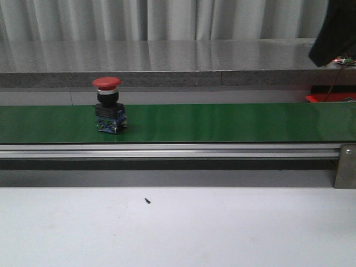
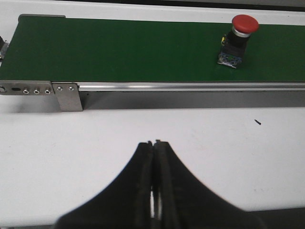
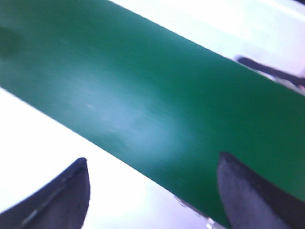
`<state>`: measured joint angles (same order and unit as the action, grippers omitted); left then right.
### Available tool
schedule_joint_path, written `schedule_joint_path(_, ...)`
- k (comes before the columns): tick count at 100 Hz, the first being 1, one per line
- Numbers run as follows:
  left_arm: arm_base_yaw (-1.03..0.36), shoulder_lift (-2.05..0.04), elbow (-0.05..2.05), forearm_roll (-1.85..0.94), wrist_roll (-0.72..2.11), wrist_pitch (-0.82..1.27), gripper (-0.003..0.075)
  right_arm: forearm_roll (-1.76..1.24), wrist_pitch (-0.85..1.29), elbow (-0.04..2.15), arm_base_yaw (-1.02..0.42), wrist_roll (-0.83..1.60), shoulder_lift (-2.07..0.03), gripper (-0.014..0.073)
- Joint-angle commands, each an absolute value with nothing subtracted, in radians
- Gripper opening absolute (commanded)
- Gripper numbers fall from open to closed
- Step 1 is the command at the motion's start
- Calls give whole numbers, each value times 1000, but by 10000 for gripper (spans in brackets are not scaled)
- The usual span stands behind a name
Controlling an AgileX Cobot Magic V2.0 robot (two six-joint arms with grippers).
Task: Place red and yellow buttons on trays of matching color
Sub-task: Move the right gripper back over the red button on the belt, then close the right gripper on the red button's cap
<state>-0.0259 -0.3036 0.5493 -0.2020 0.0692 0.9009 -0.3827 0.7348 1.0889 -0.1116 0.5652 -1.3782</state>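
Note:
A red mushroom-head button [image 1: 107, 83] on a black and blue body stands upright on the green belt [image 1: 222, 122], left of centre; the left wrist view also catches this red button [image 2: 244, 23]. A thin sliver of the red tray [image 1: 328, 98] shows at the far right behind the belt. No yellow button or yellow tray is in view. My left gripper [image 2: 154, 142] is shut and empty above the white table, short of the belt. My right gripper [image 3: 152, 164] is open, nothing between its fingers, over the belt [image 3: 143, 95] edge. Only the right arm's dark bulk [image 1: 336, 30] shows in the front view.
The belt's aluminium rail [image 1: 167, 150] runs along its near side, with a metal bracket [image 1: 346, 166] at the right. A small dark speck [image 1: 147, 200] lies on the white table [image 1: 178, 228]. A grey ledge [image 1: 167, 58] and curtain stand behind the belt.

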Motion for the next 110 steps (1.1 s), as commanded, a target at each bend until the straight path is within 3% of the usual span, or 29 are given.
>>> schedule_joint_path(1,-33,-313,574,-213,68,841,-20,-399,721,1151,-162,587,-1379,552)
schedule_joint_path(44,-33,-313,574,-213,68,841,-20,-400,826,1391,-360,632,-1624,552)
schedule_joint_path(110,-33,-313,574,-213,68,841,-20,-419,809,1614,-526,655,-1854,538)
